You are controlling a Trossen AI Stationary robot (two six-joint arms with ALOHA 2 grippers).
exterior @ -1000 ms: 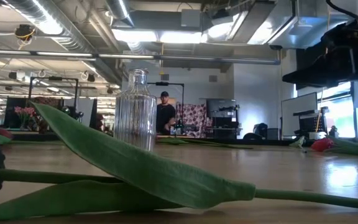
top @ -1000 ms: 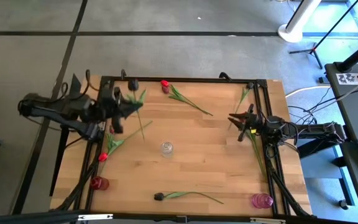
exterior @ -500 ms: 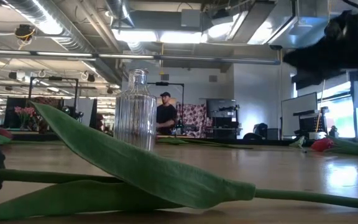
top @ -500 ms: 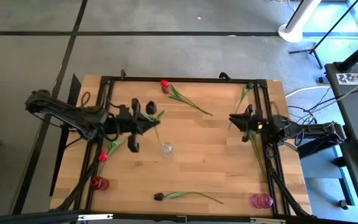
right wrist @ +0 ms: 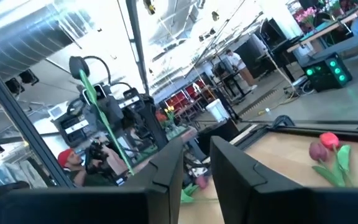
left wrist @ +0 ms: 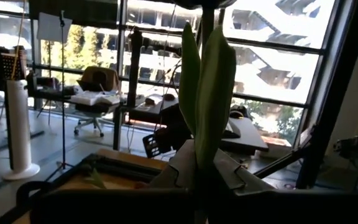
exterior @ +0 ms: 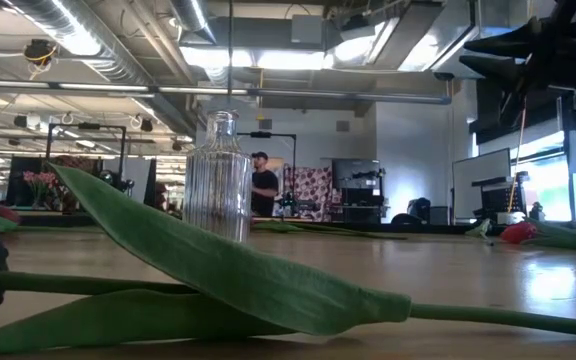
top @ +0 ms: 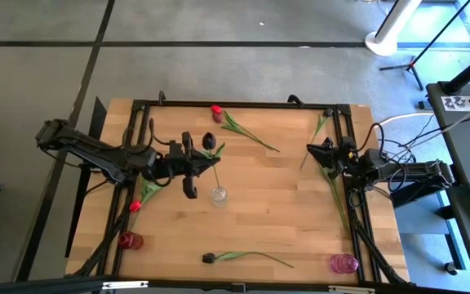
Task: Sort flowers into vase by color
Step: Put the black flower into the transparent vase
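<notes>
My left gripper point(top: 204, 163) is shut on a dark maroon-black tulip point(top: 209, 140), which stands upright over the clear glass vase point(top: 219, 194) in the middle of the table. The tulip's thin stem point(exterior: 230, 60) runs down to the vase mouth point(exterior: 223, 116); whether its end is inside, I cannot tell. The leaves point(left wrist: 207, 81) rise from between my fingers. My right gripper point(top: 315, 151) hovers by the right rail, open a little, with nothing between its fingers point(right wrist: 166, 171). My left gripper pinches the tulip's stem just below the leaves point(left wrist: 199, 163) between its two fingers. The fingers come in about level from the table's left and lie across the stem. The flower hangs upright, head up, lifted clear of the table, with its lower stem over the clear vase.
A red vase point(top: 130, 240) stands near left and a pink vase point(top: 343, 263) near right. Loose tulips lie on the table: a red one by the left rail point(top: 135, 204), a red one at the far edge point(top: 216, 109), a dark one near the front point(top: 209, 258). Green stems lie along the right rail point(top: 337, 196).
My left gripper has carried the dark tulip from the far left toward the table's middle and the near edge, and a little down. It now stands over the clear vase, and the tulip's stem has come down over the vase mouth. My right gripper has rolled about its own axis while rising.
</notes>
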